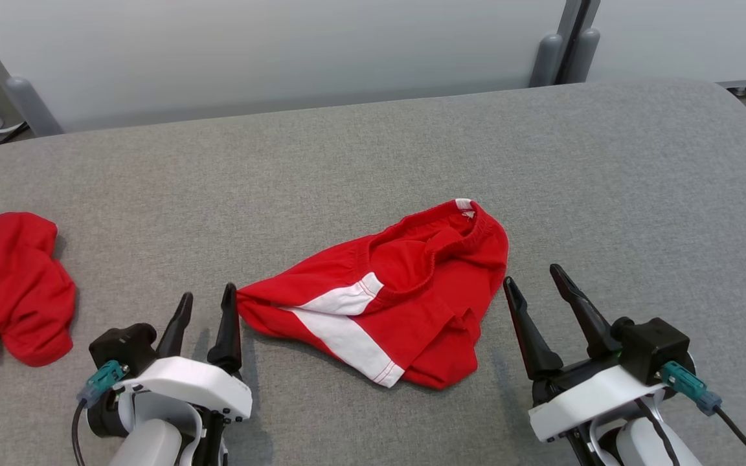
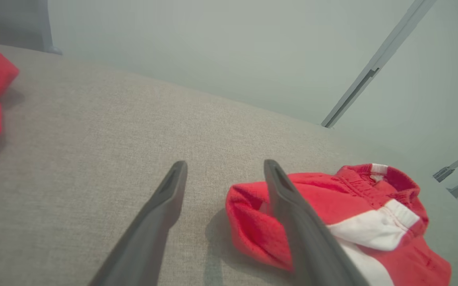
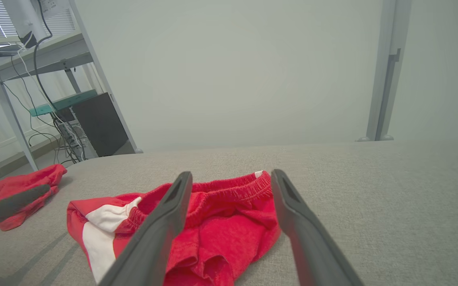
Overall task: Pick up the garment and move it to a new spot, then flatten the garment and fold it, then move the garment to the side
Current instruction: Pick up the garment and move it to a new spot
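**Shorts lie rumpled between two open grippers; flattening looks like the next job**

The red shorts [image 1: 405, 291] lie in a loose, half-folded heap near the middle of the grey fabric surface [image 1: 347, 149]. None of the cloth is held. They look like soft knit jersey. The gathered elastic waistband [image 1: 441, 249] gapes open toward the far side, and a small white label sits at its top. A broad white side stripe [image 1: 347, 336] runs diagonally across the near flap, with thin red piping at its end.

The left gripper [image 1: 204, 320] stands just beside the shorts' left corner with its dark tapered fingers spread and nothing between them. I cannot tell whether its inner finger touches the cloth. The right gripper [image 1: 544, 310] is just off the right edge, also wide open and empty.

The step in hand appears to be the flattening. That probably means each gripper pinching an outer edge and drawing the cloth apart so the doubled layers open out.

The surface is a coarse, matte weave. A second red garment [image 1: 10, 285], with a little white showing, lies bunched well apart at the left.
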